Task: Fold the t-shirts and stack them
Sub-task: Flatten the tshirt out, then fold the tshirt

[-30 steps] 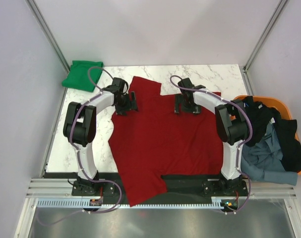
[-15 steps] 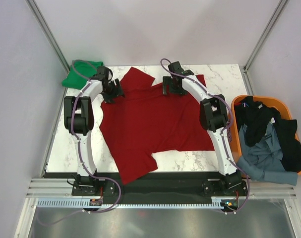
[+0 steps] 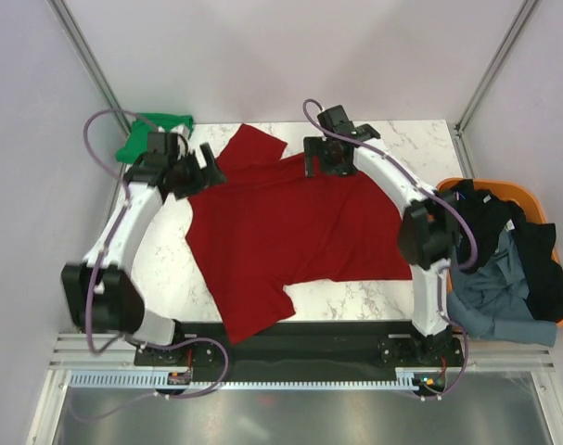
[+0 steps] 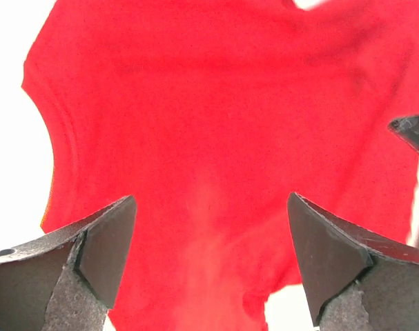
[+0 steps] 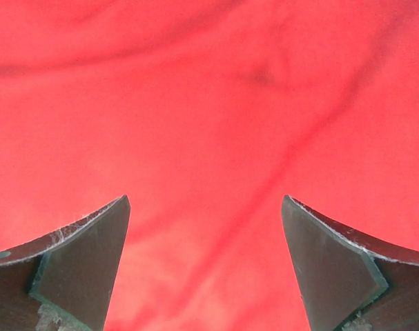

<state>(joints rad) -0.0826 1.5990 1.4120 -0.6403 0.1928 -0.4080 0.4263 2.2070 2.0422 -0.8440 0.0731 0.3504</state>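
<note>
The dark red shirt [image 3: 290,232] lies spread open across the middle of the marble surface [image 3: 411,139], with one flap pointing toward the far edge and another corner reaching the near edge between the two arm bases; the left hand [image 3: 199,167] sits at the shirt's far left border, its fingers [image 4: 102,252] wide apart with nothing between them, and the left wrist view shows only red cloth and a strip of white surface below; the tips do not touch the cloth; the right hand [image 3: 324,163] is over the shirt's far edge, its fingers [image 5: 85,265] likewise spread wide and gripping nothing, with lightly creased red cloth filling the right wrist view; there is no contact there either; a green shirt [image 3: 133,148] lies bunched at the far left corner, just beyond the left hand and partly hidden by its cable; at the right side stands an orange basket [image 3: 445,185] holding a black garment [image 3: 490,222] and a grey-blue garment [image 3: 490,287], both spilling over its rim.
</note>
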